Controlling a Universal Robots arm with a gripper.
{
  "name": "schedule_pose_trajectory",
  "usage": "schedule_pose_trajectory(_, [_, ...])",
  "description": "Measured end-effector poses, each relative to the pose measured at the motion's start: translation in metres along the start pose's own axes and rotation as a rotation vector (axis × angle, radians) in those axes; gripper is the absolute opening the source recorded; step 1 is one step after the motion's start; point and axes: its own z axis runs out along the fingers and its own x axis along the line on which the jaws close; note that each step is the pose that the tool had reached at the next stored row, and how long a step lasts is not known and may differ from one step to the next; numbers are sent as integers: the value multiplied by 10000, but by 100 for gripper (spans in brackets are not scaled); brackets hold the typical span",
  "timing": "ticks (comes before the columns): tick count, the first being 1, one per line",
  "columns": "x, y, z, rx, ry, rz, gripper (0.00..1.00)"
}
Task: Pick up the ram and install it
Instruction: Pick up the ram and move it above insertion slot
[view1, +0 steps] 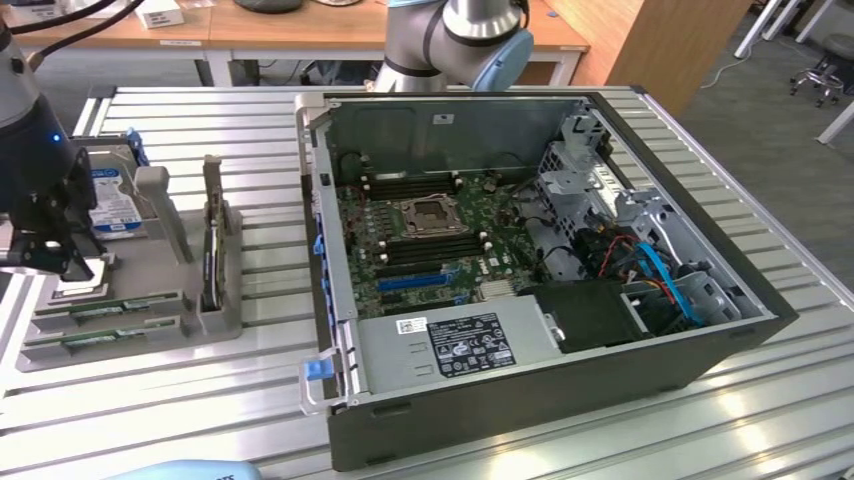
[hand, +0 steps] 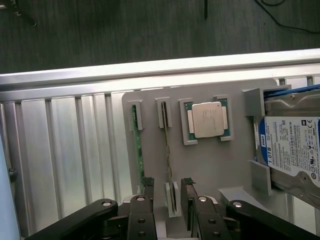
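Two green ram sticks stand on edge in slots of a grey holder tray (hand: 210, 165). One ram stick (hand: 135, 142) lies off to the side of my gripper. The other ram stick (hand: 167, 150) runs into the gap between my fingers. My gripper (hand: 168, 189) is open and straddles that stick's near end, with a gap on each side. In the exterior view the gripper (view1: 60, 262) hovers over the tray (view1: 214, 320) at the left, above the ram sticks (view1: 114, 312). The open computer case (view1: 534, 260) shows the motherboard with black memory slots (view1: 427, 250) beside the processor socket (view1: 434, 212).
A silver processor chip (hand: 207, 120) sits in the tray beside the sticks, and a blue-labelled hard drive (hand: 292, 150) stands at the tray's end. The case walls (view1: 327, 300) rise beside the tray. All rest on a ribbed aluminium table (view1: 160, 420).
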Motion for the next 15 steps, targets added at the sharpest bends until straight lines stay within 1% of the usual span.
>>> schedule_pose_trajectory(6, [1, -2, 56, 0, 0, 1, 35])
schedule_pose_trajectory(12, [1, -2, 61, 0, 0, 0, 35])
schedule_pose_trajectory(15, [22, -4, 61, 1, 0, -1, 35])
